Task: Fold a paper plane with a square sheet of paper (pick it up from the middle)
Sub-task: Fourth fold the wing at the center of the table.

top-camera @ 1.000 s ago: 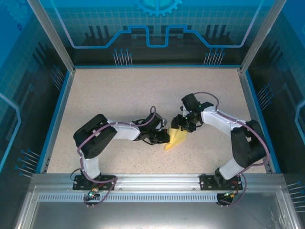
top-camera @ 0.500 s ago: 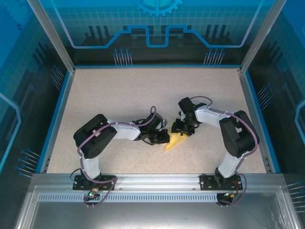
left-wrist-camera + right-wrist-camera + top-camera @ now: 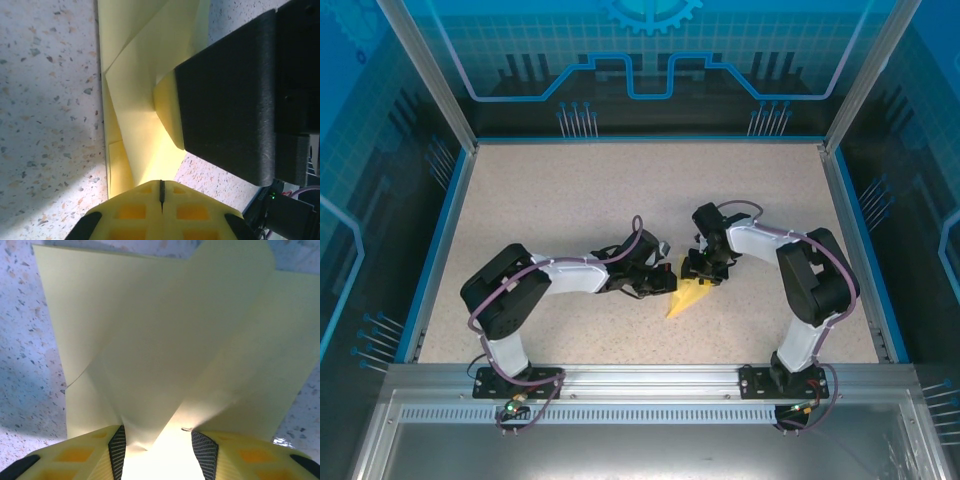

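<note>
The square sheet of paper (image 3: 688, 297), pale yellow, lies partly folded into a pointed wedge on the speckled table between the two arms. My left gripper (image 3: 660, 286) is shut, and its joined yellow tips (image 3: 161, 186) hover just above the paper's left edge (image 3: 131, 125). My right gripper (image 3: 706, 270) stands at the paper's wide end with its jaws apart. A raised flap of the paper (image 3: 165, 340) runs down between its mesh pads (image 3: 117, 450), around the right gripper (image 3: 155, 440). The pads are not pressed together on the flap. One right finger (image 3: 167, 107) touches the paper's fold.
The speckled table (image 3: 570, 200) has a blue rim and transparent walls on three sides. The arm bases are bolted to a metal rail (image 3: 640, 378) at the near edge. Both arms' elbows stand raised at the table's left and right sides.
The right gripper has come down onto the paper's end, its jaws have narrowed and its elbow has swung in. The left arm's shoulder link has dropped leftward while its gripper has risen slightly.
</note>
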`<move>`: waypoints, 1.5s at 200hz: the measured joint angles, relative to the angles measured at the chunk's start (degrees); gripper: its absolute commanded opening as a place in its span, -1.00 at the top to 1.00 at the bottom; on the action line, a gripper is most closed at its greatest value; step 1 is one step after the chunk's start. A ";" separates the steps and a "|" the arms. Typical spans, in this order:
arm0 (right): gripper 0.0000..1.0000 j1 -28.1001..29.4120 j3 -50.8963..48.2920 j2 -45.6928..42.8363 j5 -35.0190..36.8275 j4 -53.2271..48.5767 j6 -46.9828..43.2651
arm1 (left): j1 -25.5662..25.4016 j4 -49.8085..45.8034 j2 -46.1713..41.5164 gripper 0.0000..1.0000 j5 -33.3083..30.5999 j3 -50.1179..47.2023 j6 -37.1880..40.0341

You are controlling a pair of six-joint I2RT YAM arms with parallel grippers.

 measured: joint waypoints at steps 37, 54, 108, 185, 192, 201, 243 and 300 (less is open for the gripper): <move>0.07 0.02 0.33 0.37 0.11 -0.31 0.24 | 0.00 1.42 0.11 0.98 0.28 0.00 -1.25; 0.08 0.02 0.46 0.57 0.17 -0.50 0.42 | 0.00 2.03 0.28 0.98 0.59 0.00 -1.25; 0.08 0.11 0.98 1.01 0.52 -1.18 0.66 | 0.00 3.80 0.94 0.94 1.77 -0.09 -1.29; 0.05 0.39 1.18 1.09 0.76 -1.33 1.07 | -0.07 5.99 0.96 0.92 2.89 -0.74 -1.29; 0.05 0.39 1.18 1.09 0.76 -1.33 1.07 | -0.11 6.03 1.07 0.92 3.08 -0.74 -1.29; 0.05 0.39 1.18 1.09 0.74 -1.33 1.09 | -0.13 6.03 1.33 0.92 3.10 -0.74 -1.29; 0.08 0.42 1.18 1.09 0.94 -1.33 1.49 | -0.17 5.49 3.26 0.96 3.06 -0.74 -1.29; 0.13 0.44 1.20 1.33 1.51 -1.51 1.70 | -0.17 4.28 3.58 0.97 1.90 -0.72 -1.27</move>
